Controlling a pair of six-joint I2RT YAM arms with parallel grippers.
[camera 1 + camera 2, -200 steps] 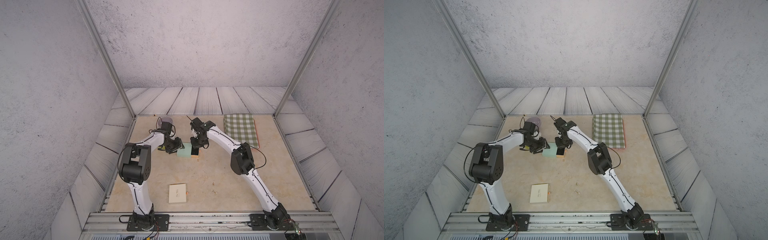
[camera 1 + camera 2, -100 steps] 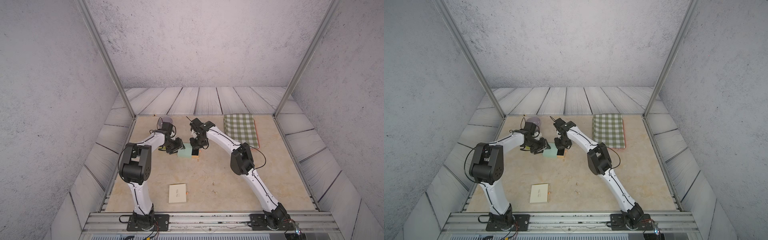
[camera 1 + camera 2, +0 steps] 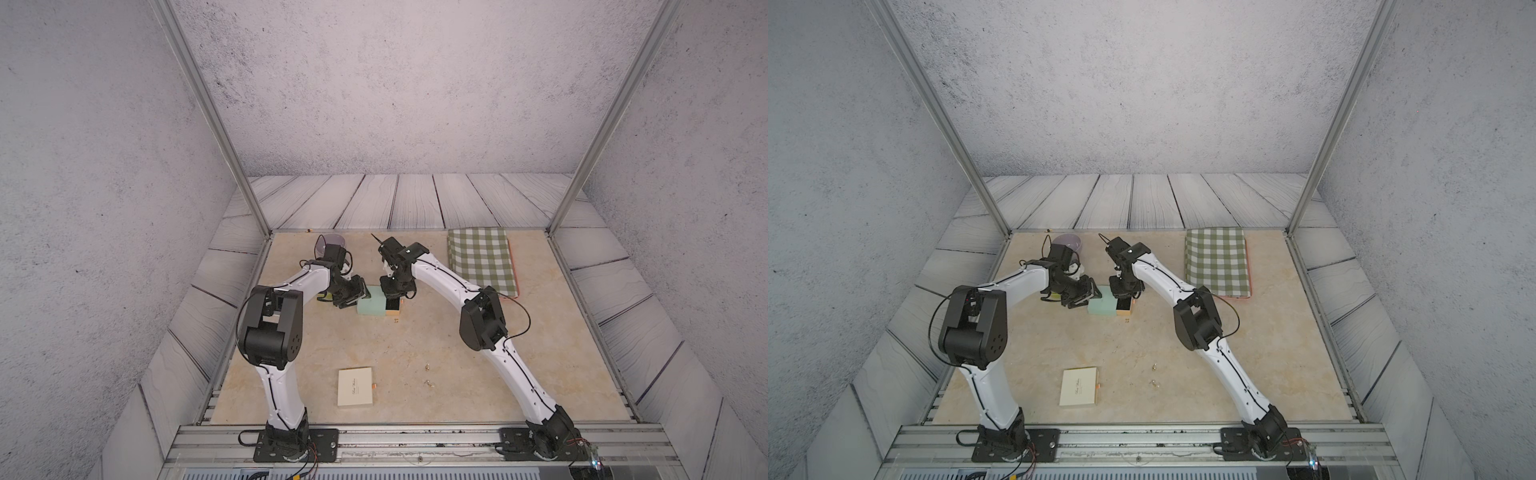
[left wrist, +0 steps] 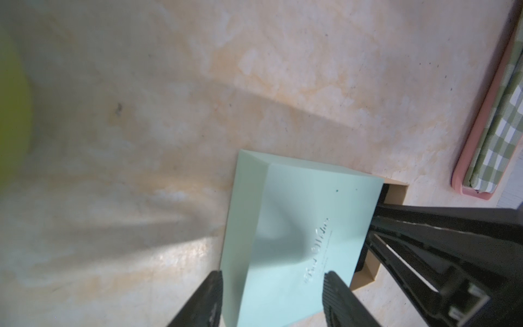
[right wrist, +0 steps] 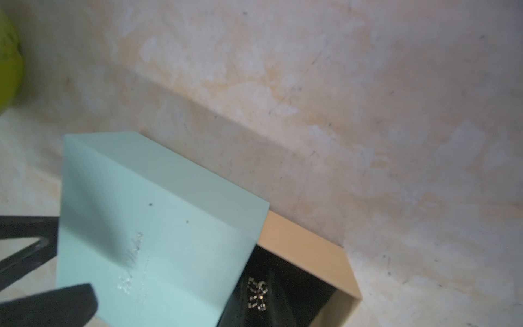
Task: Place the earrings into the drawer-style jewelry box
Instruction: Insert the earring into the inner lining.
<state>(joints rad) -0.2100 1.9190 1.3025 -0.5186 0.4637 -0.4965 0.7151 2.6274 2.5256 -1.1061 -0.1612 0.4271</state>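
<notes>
The mint-green jewelry box [image 3: 370, 305] lies mid-table with its tan drawer [image 5: 305, 243] pulled partway out, black lining showing. My left gripper [image 3: 360, 293] brackets the box's mint sleeve [image 4: 297, 212], one finger [image 4: 213, 286] against its side wall and the other at the near corner. My right gripper [image 3: 392, 293] points down into the open drawer, shut on one glinting earring [image 5: 257, 294] just above the black lining. Two more earrings [image 3: 427, 366] [image 3: 430, 383] lie loose on the table nearer the front. Another small glint [image 3: 395, 320] sits just in front of the drawer.
A flat cream box [image 3: 355, 387] lies near the front, left of the loose earrings. A green checked cloth [image 3: 482, 259] on a pink tray fills the back right. A purple bowl [image 3: 330, 243] stands behind the left wrist, and a yellow-green object [image 3: 327, 296] lies beside the left gripper.
</notes>
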